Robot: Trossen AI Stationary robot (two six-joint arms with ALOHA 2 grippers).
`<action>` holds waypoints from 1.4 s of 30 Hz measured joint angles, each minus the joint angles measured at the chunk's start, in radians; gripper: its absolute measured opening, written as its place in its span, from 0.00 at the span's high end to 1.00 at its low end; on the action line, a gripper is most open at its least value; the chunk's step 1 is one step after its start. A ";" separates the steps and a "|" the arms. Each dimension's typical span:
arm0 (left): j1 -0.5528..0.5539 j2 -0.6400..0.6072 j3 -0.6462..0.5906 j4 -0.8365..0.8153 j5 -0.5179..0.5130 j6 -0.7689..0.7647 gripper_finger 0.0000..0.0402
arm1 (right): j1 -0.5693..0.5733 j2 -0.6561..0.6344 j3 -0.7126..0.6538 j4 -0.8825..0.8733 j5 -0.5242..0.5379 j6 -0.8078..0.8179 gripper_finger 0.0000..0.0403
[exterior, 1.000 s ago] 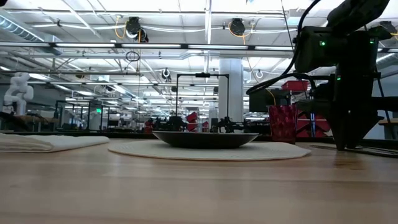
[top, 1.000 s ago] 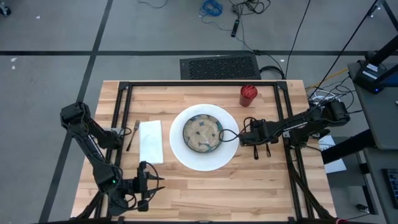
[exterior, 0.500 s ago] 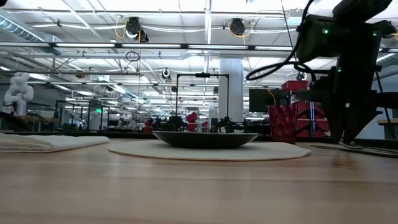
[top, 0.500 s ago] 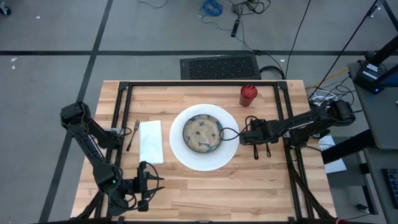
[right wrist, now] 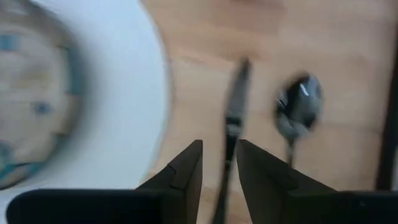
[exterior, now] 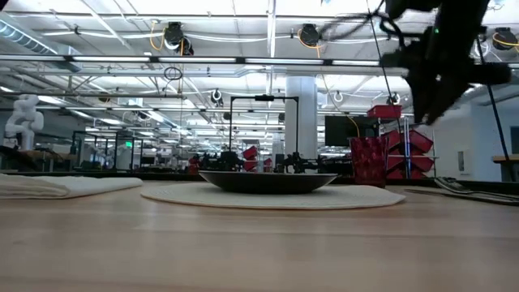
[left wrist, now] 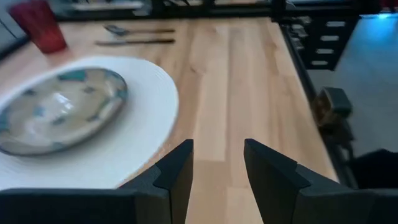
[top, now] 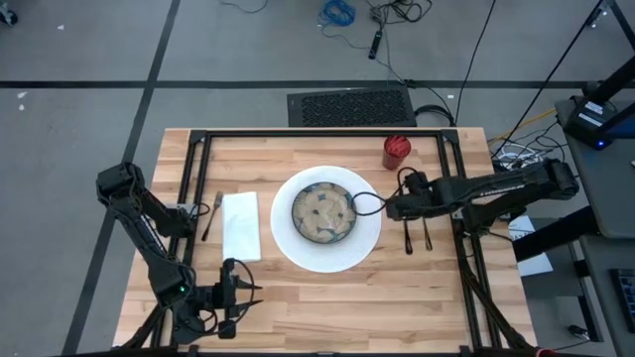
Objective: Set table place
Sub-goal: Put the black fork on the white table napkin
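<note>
- The left pincer [top: 243,288] is waiting well above the near left corner of the tabletop [top: 327,297], its fingers [left wrist: 177,174] standing a narrow gap apart and gripping nothing.
- A fork [top: 211,214] is lying on the wood just beside a folded white napkin [top: 241,225], at the left of the setting.
- A white round plate [top: 367,238] is sitting in the middle of the tabletop, carrying a shallow bowl [top: 323,212] with a blue-green patterned rim; nothing is showing inside the bowl.
- A red cup [top: 396,152] is standing upright beyond the plate, toward the far right; its contents cannot be seen.
- The right pincer [top: 389,208] is hovering above the knife and spoon, clear of the tabletop, its fingers [right wrist: 186,171] parted narrowly and empty.
- A knife [top: 409,234] and a spoon [top: 427,232] are lying side by side on the wood just right of the plate, the knife nearer to it.
</note>
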 joint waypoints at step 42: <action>1.233 -0.101 -0.026 -1.111 0.833 0.048 0.68 | 0.544 0.515 0.065 1.509 0.508 -0.963 0.79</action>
